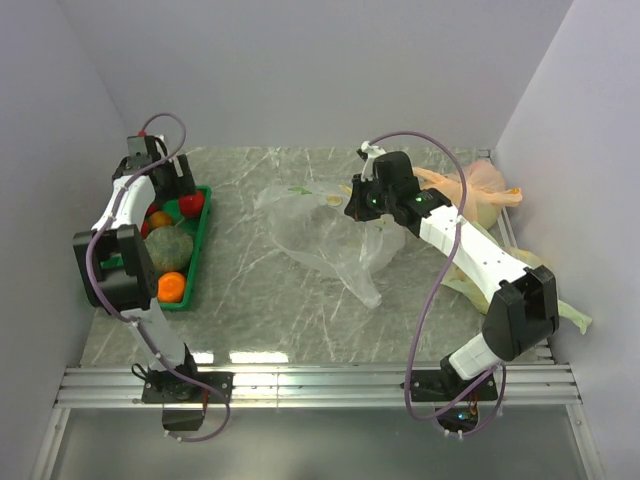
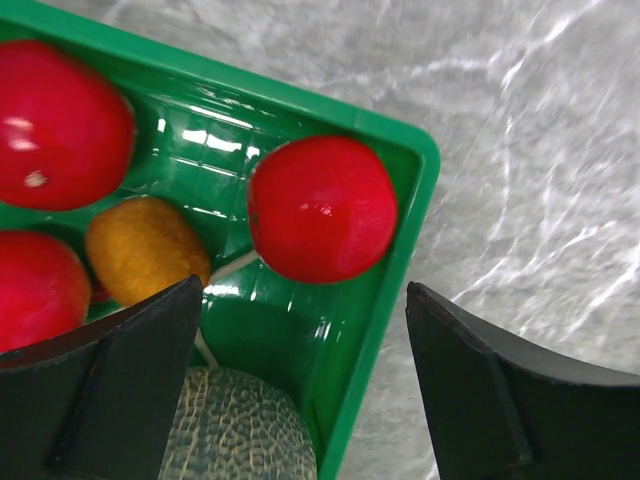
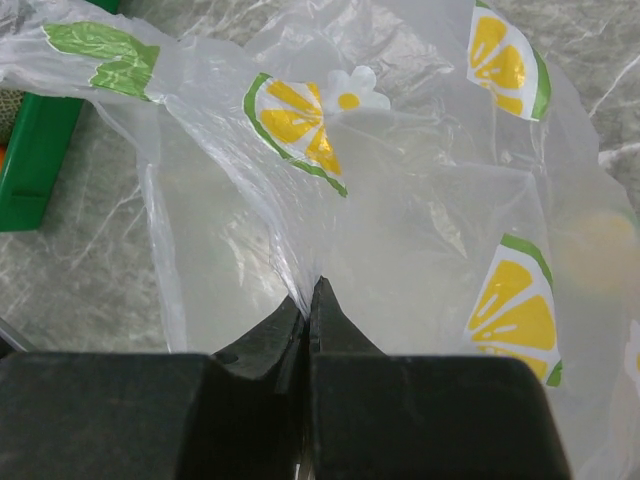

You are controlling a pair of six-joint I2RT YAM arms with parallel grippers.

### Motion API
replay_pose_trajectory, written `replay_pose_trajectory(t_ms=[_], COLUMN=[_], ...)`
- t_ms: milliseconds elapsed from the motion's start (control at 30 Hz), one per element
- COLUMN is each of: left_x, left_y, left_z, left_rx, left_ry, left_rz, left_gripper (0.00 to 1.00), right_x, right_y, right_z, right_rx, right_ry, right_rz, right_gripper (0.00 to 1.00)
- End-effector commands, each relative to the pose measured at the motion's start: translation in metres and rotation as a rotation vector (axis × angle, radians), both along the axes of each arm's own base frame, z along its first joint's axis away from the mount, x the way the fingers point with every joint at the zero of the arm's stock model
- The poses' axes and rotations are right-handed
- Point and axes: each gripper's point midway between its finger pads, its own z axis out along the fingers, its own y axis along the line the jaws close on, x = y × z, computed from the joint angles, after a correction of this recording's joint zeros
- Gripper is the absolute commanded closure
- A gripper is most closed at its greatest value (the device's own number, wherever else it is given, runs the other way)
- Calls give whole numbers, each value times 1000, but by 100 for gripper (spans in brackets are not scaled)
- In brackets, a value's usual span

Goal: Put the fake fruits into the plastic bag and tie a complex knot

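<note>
Barely begun: glossy plastic fake fruits (image 1: 170, 248) lie in the green tray (image 2: 380, 300), left claw (image 2: 305, 310) spread wide above a red ball (image 2: 322, 208); right claw (image 3: 308, 300) pinches the thin clear lemon-printed plastic bag (image 3: 420, 200). Filling and knotting remain.

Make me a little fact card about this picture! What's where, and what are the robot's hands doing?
Fruits: glossy red plastic balls, fuzzy orange ball, netted dull green melon
Where they sit: in the green plastic tray on the marble table
Bag: clear plastic bag with lemon-slice prints, mid-table
Left end effector: open, over the tray's corner, holding nothing
Right end effector: shut, pinching the bag
</note>
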Motion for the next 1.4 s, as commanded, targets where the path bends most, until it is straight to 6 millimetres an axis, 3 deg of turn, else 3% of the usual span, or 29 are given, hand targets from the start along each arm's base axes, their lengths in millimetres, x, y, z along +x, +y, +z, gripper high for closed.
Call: replay_pose_trajectory(t_ms=[0, 567, 800, 900, 1000, 1100, 1200, 1300, 1367], left_x=[18, 34, 35, 39, 40, 38, 31, 18, 7], left_y=[-6, 11, 14, 8, 3, -2, -13, -28, -44], left_z=[16, -56, -66, -67, -55, -28, 8, 58, 69], left_rx=[21, 20, 29, 17, 6, 1, -20, -45, -87], left_ry=[-65, 86, 102, 96, 72, 10, -61, -165, -188], left_rz=[-78, 21, 31, -22, -57, -81, -122, -180, -244], left_gripper=[10, 10, 11, 21, 34, 41, 45, 48, 49], right_x=[5, 13, 8, 7, 6, 6, 5, 7, 10], right_y=[6, -9, -2, -1, -2, -3, -2, 0, 2], right_z=[15, 14, 12, 11, 9, 10, 9, 8, 6], right_rx=[22, -12, 7, 5, 0, 11, 28, 42, 52], right_ry=[-46, -42, -31, -22, -26, -33, -26, -13, 1], right_rz=[7, -105, -52, -45, -44, -58, -64, -70, -85], right_gripper=[100, 100, 100, 100, 100, 100, 100, 100, 100])
